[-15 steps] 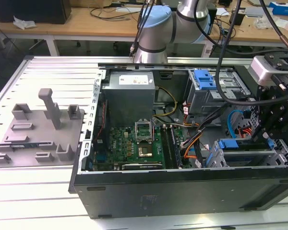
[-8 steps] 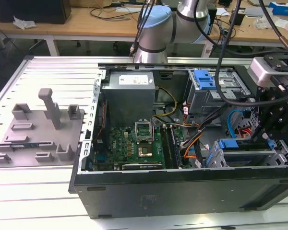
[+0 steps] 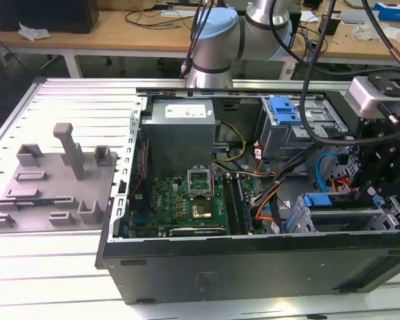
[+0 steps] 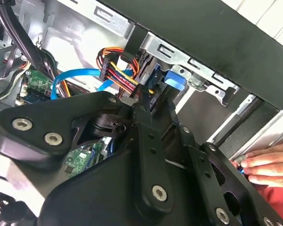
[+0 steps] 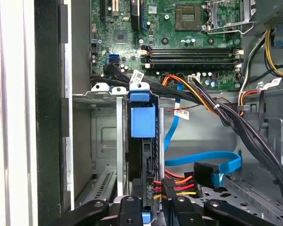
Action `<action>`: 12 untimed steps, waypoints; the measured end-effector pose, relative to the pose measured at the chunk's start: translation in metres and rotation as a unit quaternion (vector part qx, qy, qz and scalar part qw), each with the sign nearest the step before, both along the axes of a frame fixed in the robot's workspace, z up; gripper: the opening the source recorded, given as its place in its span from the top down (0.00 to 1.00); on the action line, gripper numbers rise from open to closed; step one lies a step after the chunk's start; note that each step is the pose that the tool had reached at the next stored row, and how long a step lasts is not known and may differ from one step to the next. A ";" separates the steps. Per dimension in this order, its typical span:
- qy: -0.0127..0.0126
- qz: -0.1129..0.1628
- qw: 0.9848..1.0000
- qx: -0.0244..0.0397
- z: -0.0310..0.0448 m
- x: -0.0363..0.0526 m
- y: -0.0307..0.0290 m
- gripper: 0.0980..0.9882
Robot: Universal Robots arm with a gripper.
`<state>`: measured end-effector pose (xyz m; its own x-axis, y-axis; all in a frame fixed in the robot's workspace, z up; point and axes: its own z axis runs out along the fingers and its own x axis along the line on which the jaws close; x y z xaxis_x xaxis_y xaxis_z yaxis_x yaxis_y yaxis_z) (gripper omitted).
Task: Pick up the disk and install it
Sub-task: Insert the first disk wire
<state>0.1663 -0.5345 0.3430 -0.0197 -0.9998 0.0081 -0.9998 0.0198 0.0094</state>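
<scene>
The disk (image 5: 148,160) stands on edge in a slot of the metal drive cage (image 5: 100,141), its blue carrier end (image 5: 142,120) at the slot's far side. My gripper (image 5: 151,209) sits at the disk's near end, a black finger on each flat side, part open. In the second wrist view the gripper (image 4: 155,104) reaches to the cage, and the blue carrier tab (image 4: 174,80) shows just past the tips. In the exterior view the gripper (image 3: 385,175) hangs over the cage at the case's right end, near a blue tab (image 3: 317,200).
Bundled power wires and a connector (image 5: 175,186) and a blue data cable (image 5: 203,159) lie close beside the slot. The motherboard (image 5: 188,47) and grey power supply (image 3: 180,127) fill the case. A person's hand (image 4: 264,165) rests outside it. A grey fixture plate (image 3: 53,180) lies left.
</scene>
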 end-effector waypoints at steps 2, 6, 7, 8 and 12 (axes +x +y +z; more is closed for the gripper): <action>0.000 0.000 1.000 0.000 0.0034 0.0000 0.0001 0.77; 0.000 0.000 1.000 -0.013 0.0181 0.0001 0.0104 0.77; 0.000 0.000 1.000 -0.016 0.0193 0.0001 0.0132 0.77; 0.000 0.000 1.000 -0.020 0.0208 0.0001 0.0162 0.77; 0.000 0.000 0.999 -0.044 0.0329 0.0001 0.0356 0.77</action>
